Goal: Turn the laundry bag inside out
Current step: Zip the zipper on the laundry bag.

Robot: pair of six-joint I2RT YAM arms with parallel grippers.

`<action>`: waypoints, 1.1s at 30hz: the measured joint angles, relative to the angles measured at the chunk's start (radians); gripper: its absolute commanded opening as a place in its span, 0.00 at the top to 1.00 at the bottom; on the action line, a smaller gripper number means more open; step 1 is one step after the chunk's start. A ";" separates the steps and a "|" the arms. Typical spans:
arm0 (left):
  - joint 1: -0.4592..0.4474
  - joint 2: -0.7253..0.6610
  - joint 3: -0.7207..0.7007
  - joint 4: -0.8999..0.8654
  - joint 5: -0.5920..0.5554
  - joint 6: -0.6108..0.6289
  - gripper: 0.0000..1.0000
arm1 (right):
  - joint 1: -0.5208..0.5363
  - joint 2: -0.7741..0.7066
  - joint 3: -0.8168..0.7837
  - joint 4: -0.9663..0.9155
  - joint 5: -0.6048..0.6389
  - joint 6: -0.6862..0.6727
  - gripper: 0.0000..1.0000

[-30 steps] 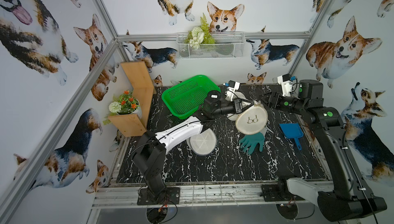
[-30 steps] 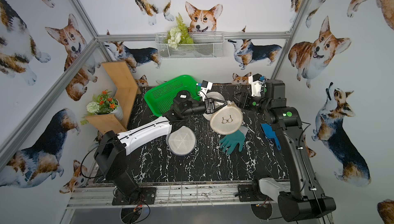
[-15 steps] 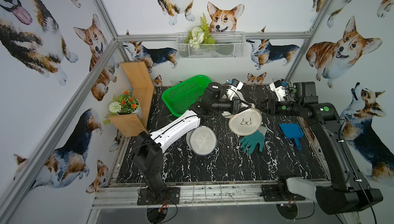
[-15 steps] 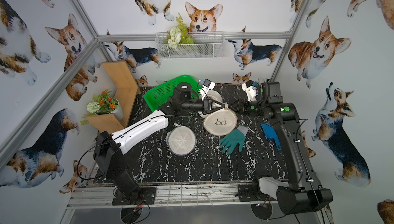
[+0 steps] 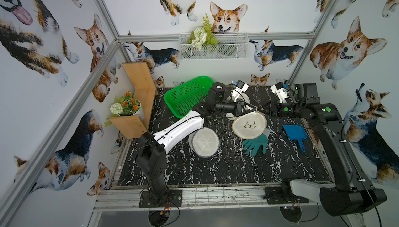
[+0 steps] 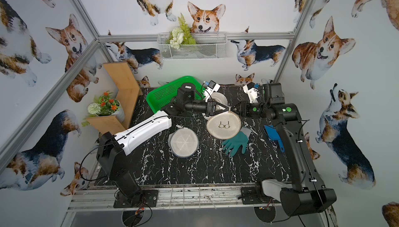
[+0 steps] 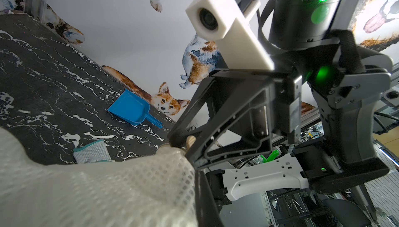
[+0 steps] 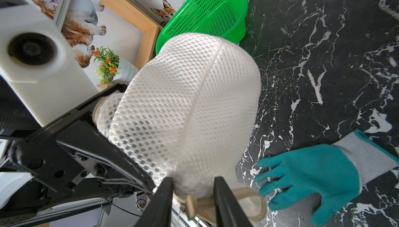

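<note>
Since a second ago: right gripper [image 5: 261,109] has moved in on the bag's top edge and its fingers [image 8: 160,202] have narrowed. Left hold is unchanged.

Right fingers now: apart with a visible gap, straddling the zip end of the laundry bag [image 5: 248,126] — the beige pull tab [image 8: 200,207] sits between them. Can't tell if they press the mesh.

Left gripper [image 5: 252,107]: fingers [image 8: 121,165] together, clamped on the bag's rim just beside the right tips. The two grippers point at each other, nearly tip to tip, wrists roughly level.

Bag: white mesh, domed, hanging from that pinch point, held up off the table [image 5: 216,171] at the back middle. The face with the bra icon is turned toward the top camera. In both top views its lower edge overlaps the cuff of a teal glove [image 5: 255,146], which lies flat on the table.

Outward:
- second round mesh bag [image 5: 205,142] — flat on the table, just beside the left forearm
- blue dustpan [image 5: 293,131] near the right arm
- green basket [image 5: 183,98] at back left, behind the left arm
- flower pot [image 5: 127,108] on the wooden shelf [image 5: 138,81] at the left edge
</note>
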 measured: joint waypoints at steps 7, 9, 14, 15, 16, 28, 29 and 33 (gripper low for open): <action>0.001 0.005 0.000 -0.002 -0.006 -0.007 1.00 | 0.000 0.001 0.004 0.000 -0.006 0.000 0.88; 0.003 0.005 -0.001 0.005 -0.007 -0.023 1.00 | 0.000 0.001 0.011 0.000 0.002 0.000 0.91; 0.015 -0.006 -0.037 0.050 -0.011 -0.064 1.00 | 0.002 0.004 0.025 0.000 0.025 0.005 1.00; 0.018 -0.011 -0.048 0.063 -0.011 -0.081 1.00 | 0.002 0.004 0.026 0.000 0.037 0.005 1.00; 0.023 -0.018 -0.064 0.079 -0.014 -0.101 1.00 | 0.002 0.004 0.026 0.000 0.050 0.010 1.00; 0.031 -0.117 -0.376 0.470 -0.236 -0.418 1.00 | -0.014 -0.124 -0.199 0.162 0.272 0.257 1.00; 0.031 -0.131 -0.412 0.523 -0.274 -0.446 0.98 | -0.014 -0.145 -0.231 0.182 0.289 0.285 1.00; 0.030 -0.160 -0.494 0.644 -0.396 -0.496 0.66 | -0.014 -0.165 -0.287 0.289 0.314 0.387 1.00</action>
